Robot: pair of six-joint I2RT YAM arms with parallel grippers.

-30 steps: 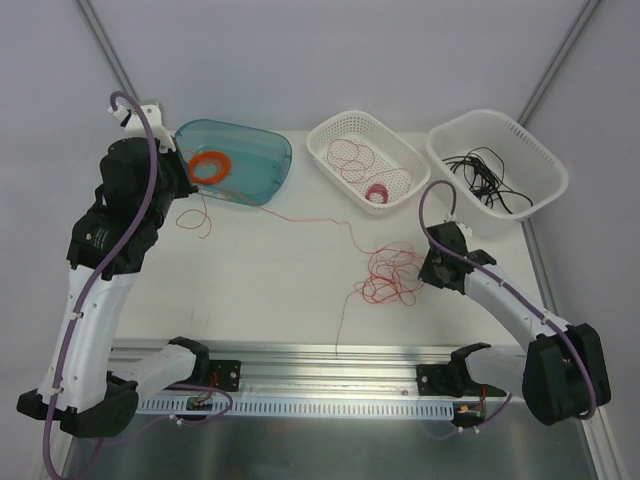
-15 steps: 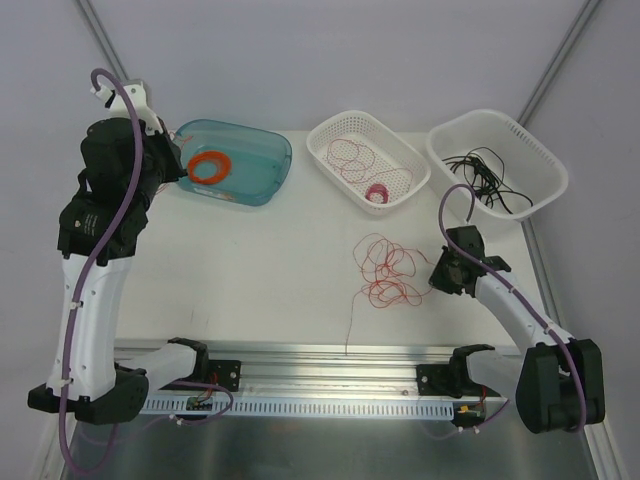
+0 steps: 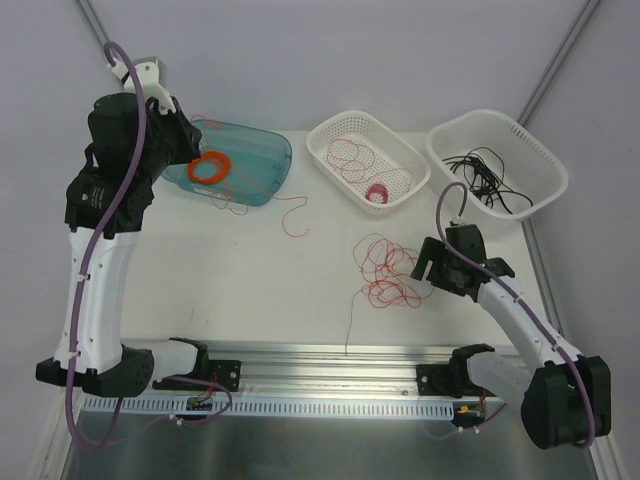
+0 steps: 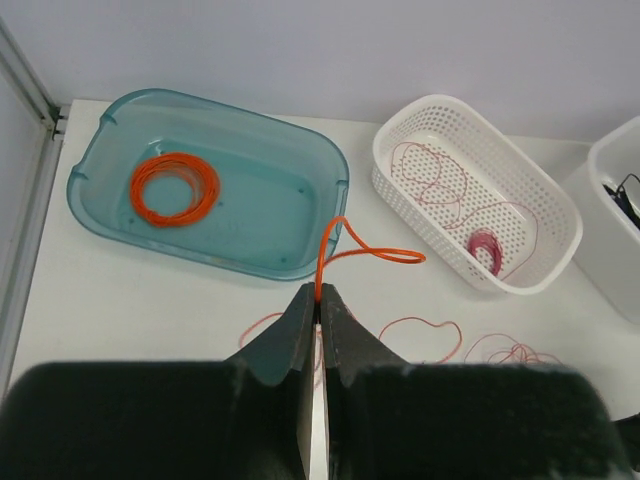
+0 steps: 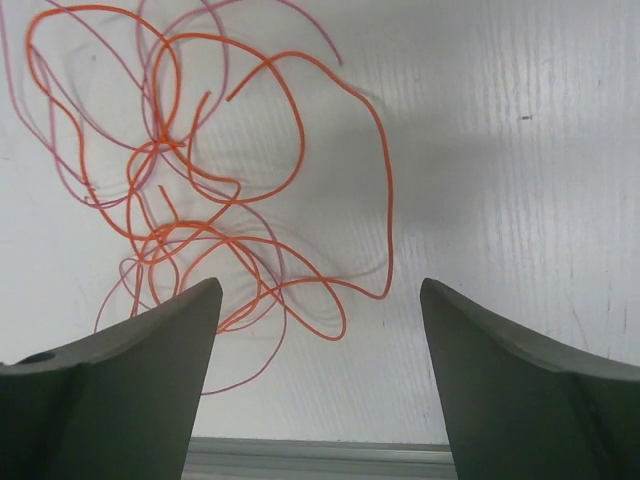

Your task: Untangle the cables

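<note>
Clamping an orange cable [image 4: 320, 268] at lower centre of the left wrist view, the left gripper [image 4: 320, 297] sits high by the tub [image 4: 230, 110]. The right gripper [image 5: 320, 285], jaws apart, hangs over the tangled cables [image 3: 388, 270] right of centre in the top view.

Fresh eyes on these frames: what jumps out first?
The left tool, up at the far left by the teal tub, is shut on an orange cable that loops out past its tips. Mid-table, a loose reddish tangle lies just ahead of the open right tool.
</note>
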